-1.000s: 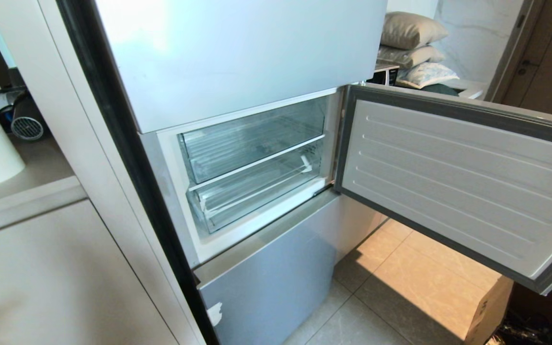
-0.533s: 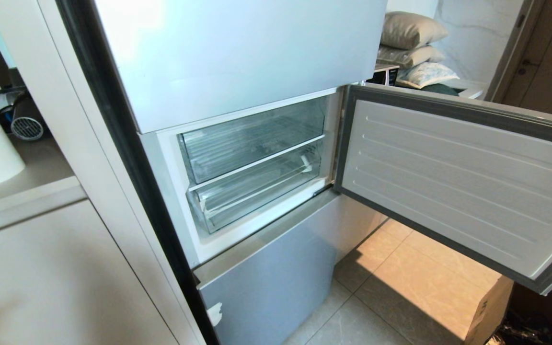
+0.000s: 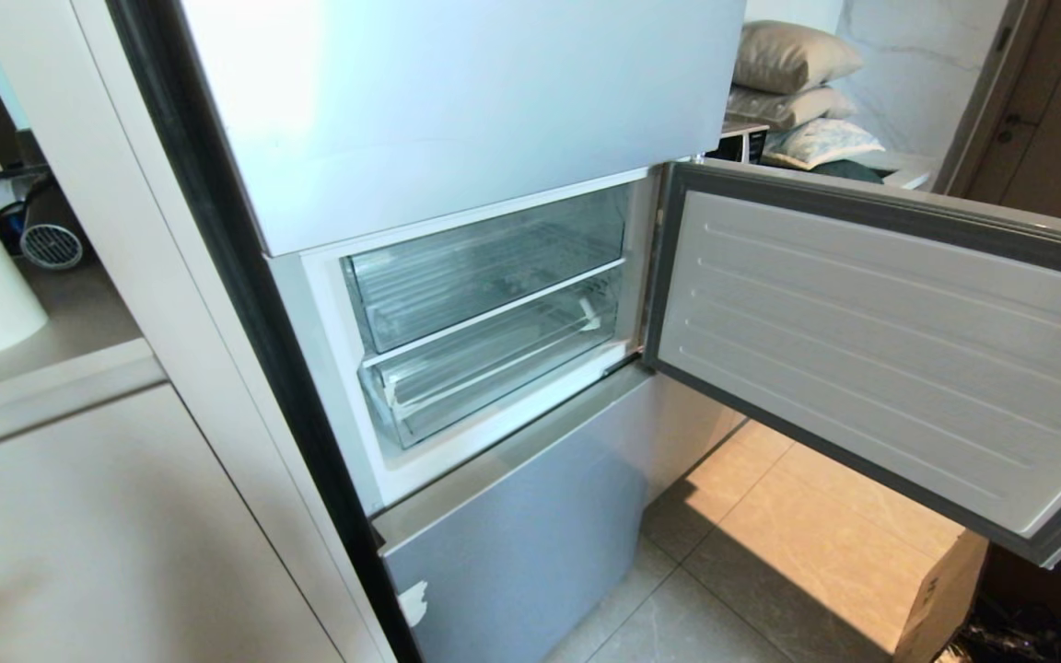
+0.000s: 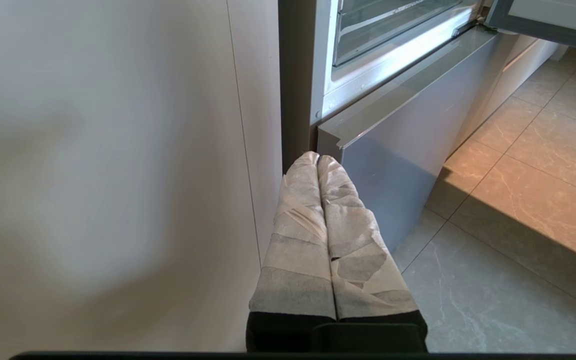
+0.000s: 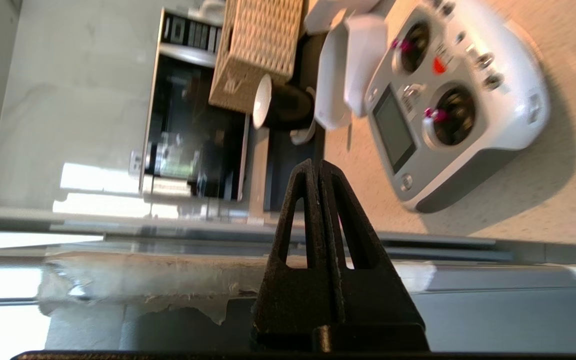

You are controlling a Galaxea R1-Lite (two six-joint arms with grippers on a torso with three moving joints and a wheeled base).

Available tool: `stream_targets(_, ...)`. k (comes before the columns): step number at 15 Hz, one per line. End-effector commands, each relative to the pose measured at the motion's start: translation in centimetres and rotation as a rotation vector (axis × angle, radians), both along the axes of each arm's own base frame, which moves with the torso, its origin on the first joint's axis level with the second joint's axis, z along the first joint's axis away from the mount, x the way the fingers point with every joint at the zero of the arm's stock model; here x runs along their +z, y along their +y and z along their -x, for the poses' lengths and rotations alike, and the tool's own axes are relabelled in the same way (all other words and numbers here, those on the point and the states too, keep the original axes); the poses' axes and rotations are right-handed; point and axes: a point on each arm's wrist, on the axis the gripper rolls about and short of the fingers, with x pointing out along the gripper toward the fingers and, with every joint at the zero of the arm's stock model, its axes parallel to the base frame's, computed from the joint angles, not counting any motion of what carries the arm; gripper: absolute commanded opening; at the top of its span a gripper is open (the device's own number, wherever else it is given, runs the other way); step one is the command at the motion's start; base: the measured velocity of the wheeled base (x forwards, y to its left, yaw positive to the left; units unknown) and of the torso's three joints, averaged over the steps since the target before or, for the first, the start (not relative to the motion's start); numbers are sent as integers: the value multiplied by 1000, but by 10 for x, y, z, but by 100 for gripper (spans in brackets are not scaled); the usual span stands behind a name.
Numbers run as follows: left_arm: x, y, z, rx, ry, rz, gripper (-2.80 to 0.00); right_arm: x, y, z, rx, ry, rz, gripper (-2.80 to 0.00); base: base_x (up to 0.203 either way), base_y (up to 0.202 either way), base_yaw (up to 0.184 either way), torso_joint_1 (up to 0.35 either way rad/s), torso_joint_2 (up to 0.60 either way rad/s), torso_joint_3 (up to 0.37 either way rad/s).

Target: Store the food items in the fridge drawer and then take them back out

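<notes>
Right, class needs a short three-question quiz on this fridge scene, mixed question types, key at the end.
1. True or false: the fridge door stands open.
2. Are the left gripper and right gripper open or shut?
3. Multiple choice: what lies on the counter in the right wrist view? A) a white remote controller B) a kettle C) a knife

Key:
1. True; it swings out to the right, showing two clear drawers, the upper and the lower, both pushed in, with no food visible in them.
2. Both shut, holding nothing.
3. A
</notes>
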Motion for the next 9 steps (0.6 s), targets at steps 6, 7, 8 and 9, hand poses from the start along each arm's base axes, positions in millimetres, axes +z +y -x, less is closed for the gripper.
stream_targets(6, 0, 0, 0, 0, 2, 0, -280, 6, 17, 8, 121, -10, -23, -280, 0, 0, 0, 0, 0, 0)
stream_targets(7, 0, 0, 0, 0, 3, 0, -280, 6, 26, 15, 124, -4, -32, -280, 0, 0, 0, 0, 0, 0)
stream_targets(8, 0, 0, 0, 0, 2, 0, -280, 9, 36, 23, 125, -3, -34, -280, 0, 0, 0, 0, 0, 0)
stream_targets(9, 0, 0, 0, 0, 2, 0, -280, 14, 48, 32, 126, -8, -21, -280, 0, 0, 0, 0, 0, 0)
